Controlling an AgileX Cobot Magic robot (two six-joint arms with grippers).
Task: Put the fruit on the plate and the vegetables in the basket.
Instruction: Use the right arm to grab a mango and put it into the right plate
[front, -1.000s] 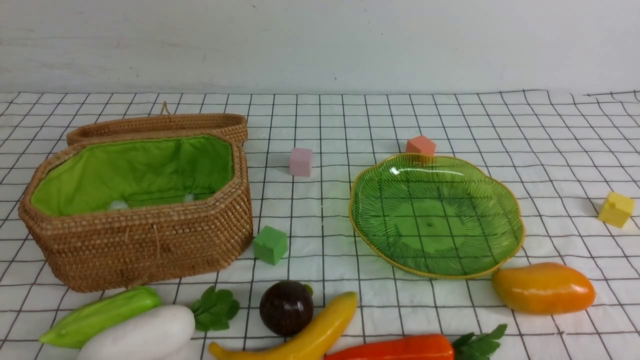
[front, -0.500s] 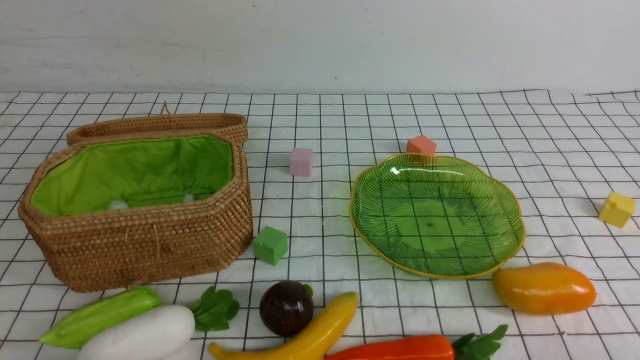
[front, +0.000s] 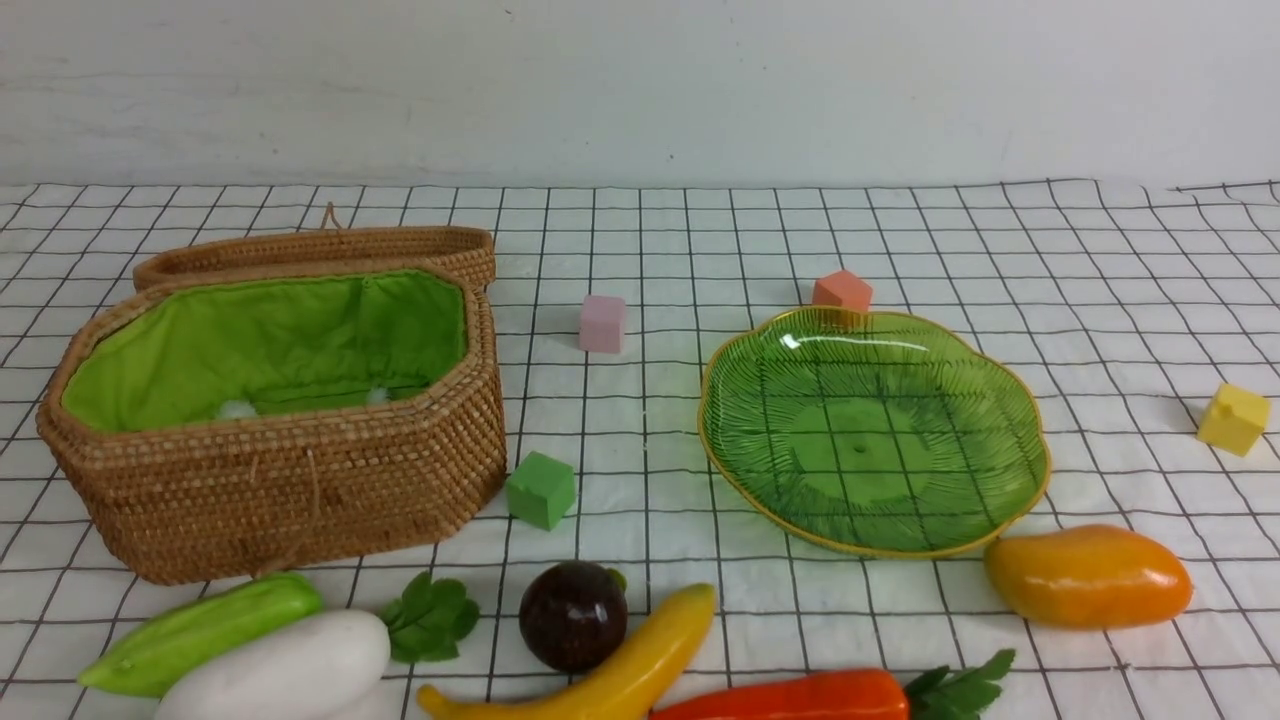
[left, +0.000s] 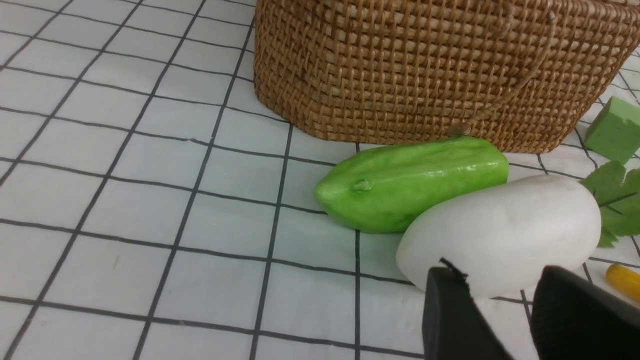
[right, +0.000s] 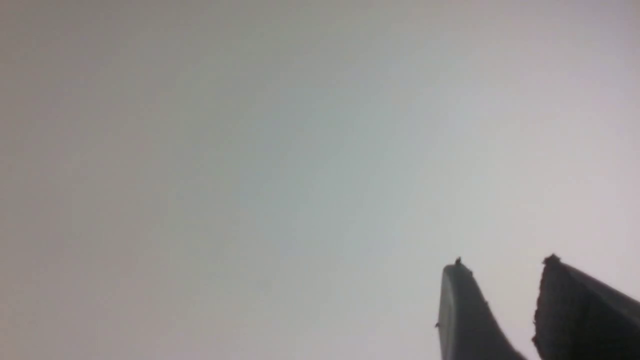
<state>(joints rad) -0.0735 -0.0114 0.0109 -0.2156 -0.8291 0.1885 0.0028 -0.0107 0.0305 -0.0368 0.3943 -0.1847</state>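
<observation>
Nothing sorted yet; my left hand (left: 495, 272) and right hand (right: 502, 260) are parted, empty.
At the counter's (front: 640, 420) near left edge lies the fat white toy radish (left: 500, 235): glossy, likely slippery, so I'd grip its middle. Behind it, the brown wicker basket (front: 300, 490) stands open.

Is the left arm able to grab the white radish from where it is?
Probably yes. The left gripper sits just in front of the radish, jaws apart and empty, with nothing in the way. The cucumber lies close against its far side, though.
</observation>
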